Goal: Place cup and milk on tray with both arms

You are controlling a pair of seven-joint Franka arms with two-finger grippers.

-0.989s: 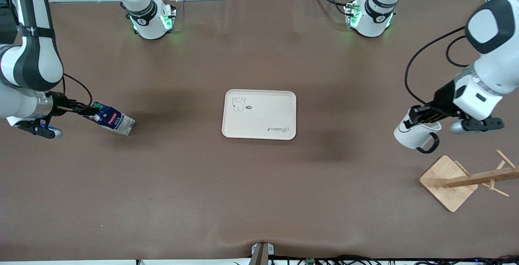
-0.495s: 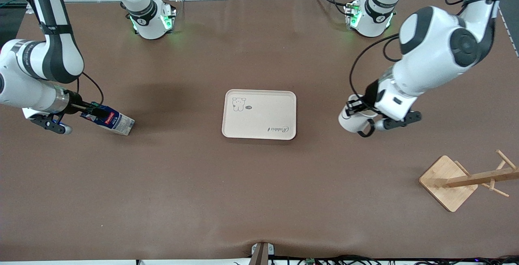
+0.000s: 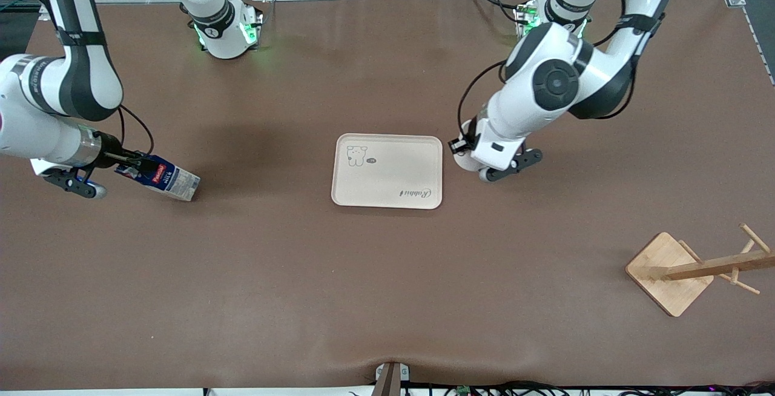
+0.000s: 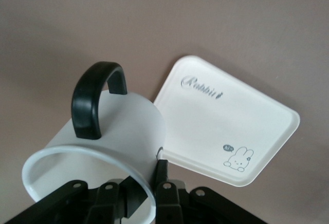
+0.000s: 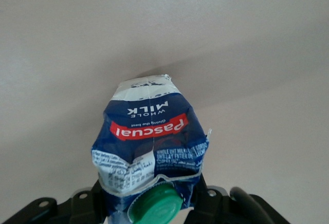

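Observation:
My left gripper [image 3: 459, 146] is shut on the rim of the white cup [image 3: 462, 161], which hangs beside the cream tray [image 3: 387, 171] at the edge toward the left arm's end. In the left wrist view the gripper [image 4: 146, 183] has one finger inside and one outside the rim. The cup [image 4: 128, 126] shows its black handle, with the tray [image 4: 216, 116] past it. My right gripper [image 3: 136, 165] is closing on the top of the blue milk carton [image 3: 166, 179], which stands on the table toward the right arm's end. The right wrist view shows the milk carton [image 5: 149, 142] and its green cap [image 5: 157, 208].
A square wooden rack base [image 3: 669, 272] with a pegged post stands near the front camera at the left arm's end. The two arm bases, lit green, stand along the table's back edge, farthest from the front camera.
My left arm has swung the cup from near the wooden rack across to the tray's edge. My right gripper has come down a little around the milk carton, whose lower end stays put.

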